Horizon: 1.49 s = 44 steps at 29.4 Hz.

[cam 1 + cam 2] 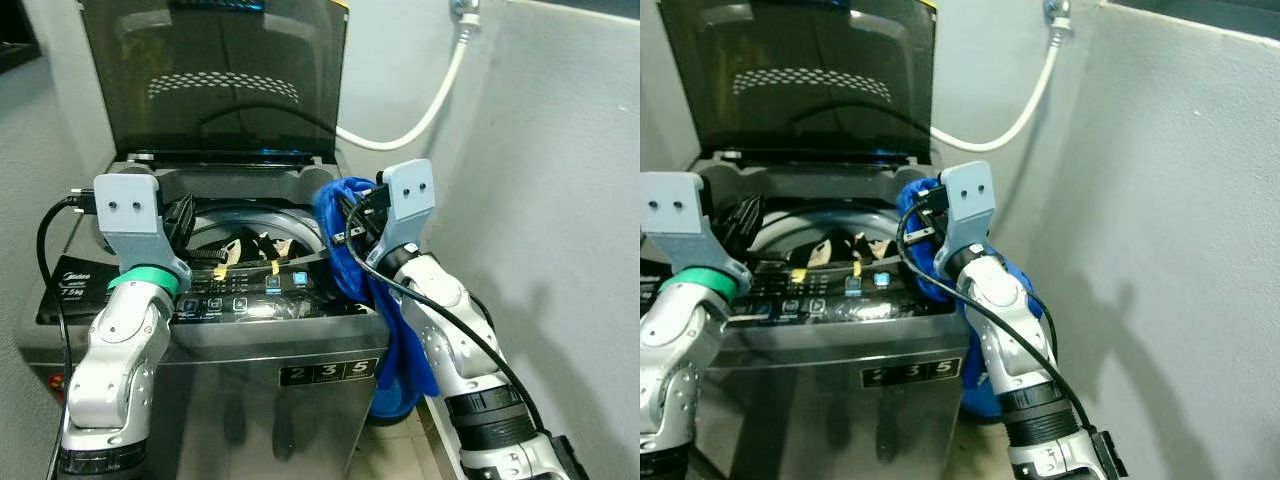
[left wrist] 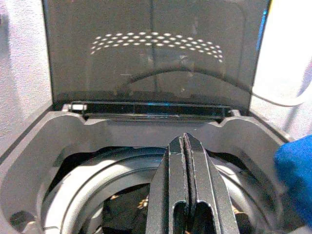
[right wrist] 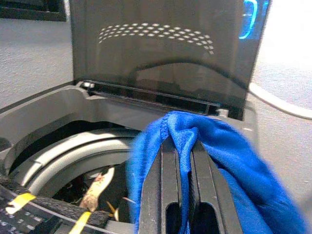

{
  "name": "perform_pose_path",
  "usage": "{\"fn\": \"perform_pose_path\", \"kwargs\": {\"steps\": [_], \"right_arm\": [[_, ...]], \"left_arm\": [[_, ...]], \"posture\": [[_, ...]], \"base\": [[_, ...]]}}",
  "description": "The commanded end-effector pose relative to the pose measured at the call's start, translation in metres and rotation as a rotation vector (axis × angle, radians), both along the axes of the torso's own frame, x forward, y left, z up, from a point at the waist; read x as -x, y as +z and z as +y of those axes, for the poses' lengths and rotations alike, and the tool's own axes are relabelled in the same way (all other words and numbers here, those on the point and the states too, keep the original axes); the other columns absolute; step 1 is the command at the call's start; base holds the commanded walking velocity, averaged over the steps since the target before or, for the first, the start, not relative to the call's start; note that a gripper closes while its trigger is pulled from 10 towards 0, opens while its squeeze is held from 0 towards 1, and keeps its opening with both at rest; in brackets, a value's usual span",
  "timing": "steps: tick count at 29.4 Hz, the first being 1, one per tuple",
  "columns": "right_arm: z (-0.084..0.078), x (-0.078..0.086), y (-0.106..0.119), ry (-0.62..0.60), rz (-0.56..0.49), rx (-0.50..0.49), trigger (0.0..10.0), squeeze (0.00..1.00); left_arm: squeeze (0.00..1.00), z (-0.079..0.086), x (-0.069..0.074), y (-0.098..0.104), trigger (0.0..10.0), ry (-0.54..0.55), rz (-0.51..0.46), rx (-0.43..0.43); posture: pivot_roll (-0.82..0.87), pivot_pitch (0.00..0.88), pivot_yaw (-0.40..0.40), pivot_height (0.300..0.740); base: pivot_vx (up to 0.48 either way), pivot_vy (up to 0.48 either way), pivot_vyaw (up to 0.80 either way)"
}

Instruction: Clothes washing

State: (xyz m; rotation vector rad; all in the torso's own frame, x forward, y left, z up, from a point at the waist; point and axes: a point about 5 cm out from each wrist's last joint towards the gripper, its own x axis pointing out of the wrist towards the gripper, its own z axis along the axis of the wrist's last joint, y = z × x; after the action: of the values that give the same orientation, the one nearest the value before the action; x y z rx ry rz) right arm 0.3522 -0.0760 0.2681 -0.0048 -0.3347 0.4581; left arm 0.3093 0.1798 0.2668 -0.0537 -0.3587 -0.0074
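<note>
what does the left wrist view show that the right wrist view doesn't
Left wrist view: the left pincer, shut and empty above the drum, with dark laundry below. Right wrist view: the right pincer shut on the blue cloth, plus yellow tape strips on the front edge. Both: the raised lid and the drum opening.

A white hose curves from a fitting down the grey wall.

Dim, even indoor light; glare on the control panel at six o'clock. Arm shadows fall on the wall at three o'clock. Wrist views soft.
</note>
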Motion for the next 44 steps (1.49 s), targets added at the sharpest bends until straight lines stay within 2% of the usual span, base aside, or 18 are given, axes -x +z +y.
{"fn": "perform_pose_path", "kwargs": {"steps": [1, 9, 22, 40, 44], "right_arm": [[-0.0047, -0.0008, 0.0066, -0.019, -0.026, -0.018, 10.0, 0.0], [-0.0092, -0.0027, 0.0065, -0.048, -0.022, -0.029, 10.0, 0.0], [-0.0118, -0.0017, 0.0049, -0.054, -0.017, -0.041, 10.0, 0.0], [-0.007, -0.0025, 0.003, -0.034, -0.006, -0.043, 10.0, 0.0], [-0.0064, -0.0029, 0.0034, -0.032, -0.006, -0.042, 10.0, 0.0]], "left_arm": [[0.0, -0.0035, 0.0021, -0.0008, 10.0, -0.012, -0.003, -0.006], [0.0, -0.0033, 0.0025, 0.0002, 10.0, -0.025, -0.011, 0.017], [0.0, -0.003, 0.0023, -0.0006, 10.0, -0.033, -0.003, 0.019], [0.0, -0.0002, 0.0045, -0.0013, 10.0, -0.016, -0.004, -0.001], [0.0, 0.0, 0.0048, -0.0028, 10.0, -0.016, 0.004, 0.005]], "posture": [[0.01, 0.012, -0.022, 0.74], [0.01, 0.012, -0.022, 0.74], [0.01, 0.013, -0.018, 0.74], [0.02, 0.002, -0.036, 0.74], [0.02, 0.008, -0.04, 0.74]], "base": [[0.0, 0.0, 0.0], [0.0, 0.034, 0.0], [0.0, 0.437, 0.0], [0.0, 0.0, 0.0], [0.0, 0.405, 0.0]]}}
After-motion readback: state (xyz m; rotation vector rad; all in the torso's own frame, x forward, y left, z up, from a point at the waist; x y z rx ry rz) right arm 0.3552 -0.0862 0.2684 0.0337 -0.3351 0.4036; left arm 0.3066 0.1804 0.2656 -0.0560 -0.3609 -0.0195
